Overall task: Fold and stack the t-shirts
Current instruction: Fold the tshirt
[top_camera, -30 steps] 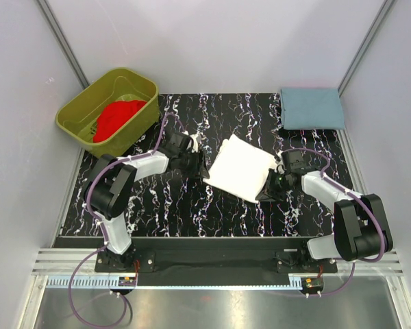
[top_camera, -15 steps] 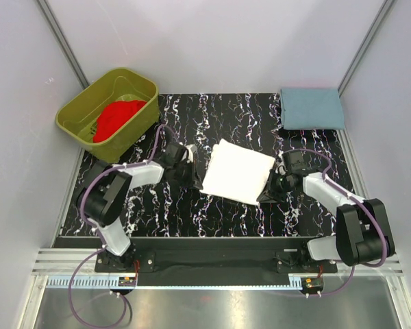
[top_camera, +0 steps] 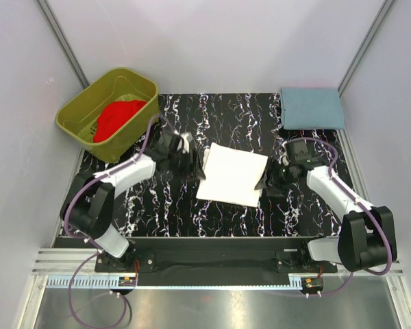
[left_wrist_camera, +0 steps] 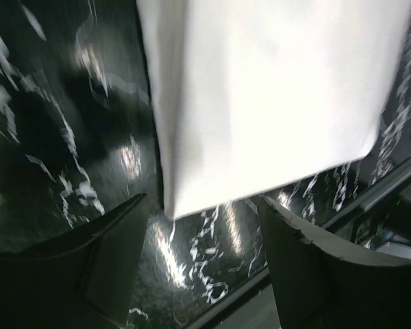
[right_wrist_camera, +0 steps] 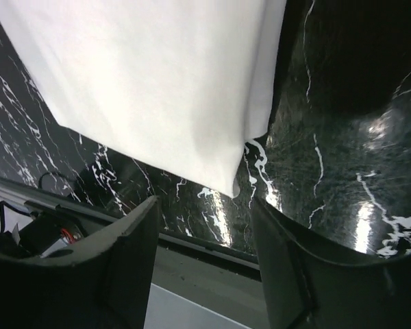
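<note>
Black, white-veined bench [top_camera: 219, 219] fills the middle of the frame between pale walls, with both arm bases bolted along its bottom edge. Above them, at centre, the white t-shirt [top_camera: 231, 174] lies on the bench, folded into a flat, slightly tilted rectangle. The left end effector [top_camera: 192, 163] sits at the shirt's left edge, its fingers spread and gripping nothing. In its wrist view [left_wrist_camera: 205, 212] a corner of the white t-shirt [left_wrist_camera: 274, 89] shows in the gap between the two fingers, lying flat on the marble. The right end effector [top_camera: 266, 181] sits at the shirt's right edge, also open and empty. Its wrist view [right_wrist_camera: 205, 212] shows another corner of the white t-shirt [right_wrist_camera: 144, 82] in the gap between the parted fingers, with neither finger pinching it. Farther back, at upper left, an olive tub [top_camera: 75, 113] holds the crumpled red t-shirt [top_camera: 118, 116]. At upper right, a folded blue cloth [top_camera: 312, 108] rests on the bench's far corner.
</note>
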### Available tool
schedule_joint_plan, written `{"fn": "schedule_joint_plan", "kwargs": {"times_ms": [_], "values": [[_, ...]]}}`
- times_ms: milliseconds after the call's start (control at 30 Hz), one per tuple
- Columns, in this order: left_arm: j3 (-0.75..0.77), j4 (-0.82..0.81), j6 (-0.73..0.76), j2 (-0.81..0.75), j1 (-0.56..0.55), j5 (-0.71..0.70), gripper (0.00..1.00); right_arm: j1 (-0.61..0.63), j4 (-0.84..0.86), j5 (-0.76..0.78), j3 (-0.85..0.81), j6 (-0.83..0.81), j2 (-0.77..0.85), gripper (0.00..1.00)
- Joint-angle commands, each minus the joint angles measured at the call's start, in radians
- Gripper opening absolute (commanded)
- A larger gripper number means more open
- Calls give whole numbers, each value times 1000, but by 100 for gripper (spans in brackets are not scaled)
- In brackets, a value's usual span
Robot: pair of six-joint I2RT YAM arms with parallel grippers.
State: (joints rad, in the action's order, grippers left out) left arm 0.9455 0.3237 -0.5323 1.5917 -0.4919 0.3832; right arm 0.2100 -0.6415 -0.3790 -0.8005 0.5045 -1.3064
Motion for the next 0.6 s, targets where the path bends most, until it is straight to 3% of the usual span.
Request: {"fn": "schedule_joint_plan", "kwargs": {"times_ms": [0, 133, 333, 567], "values": [[186, 49, 144, -29, 62, -23, 71, -23, -35, 101, -117, -61, 1, 63], [465, 133, 294, 160, 102, 26, 69, -119, 104, -18, -193, -99, -109, 59], [625, 101, 364, 362, 118, 83, 67, -170, 288, -145, -275, -104, -316, 59], [756, 31, 365, 546, 125, 229, 68, -244, 304, -170, -358, -169, -497, 70]]}}
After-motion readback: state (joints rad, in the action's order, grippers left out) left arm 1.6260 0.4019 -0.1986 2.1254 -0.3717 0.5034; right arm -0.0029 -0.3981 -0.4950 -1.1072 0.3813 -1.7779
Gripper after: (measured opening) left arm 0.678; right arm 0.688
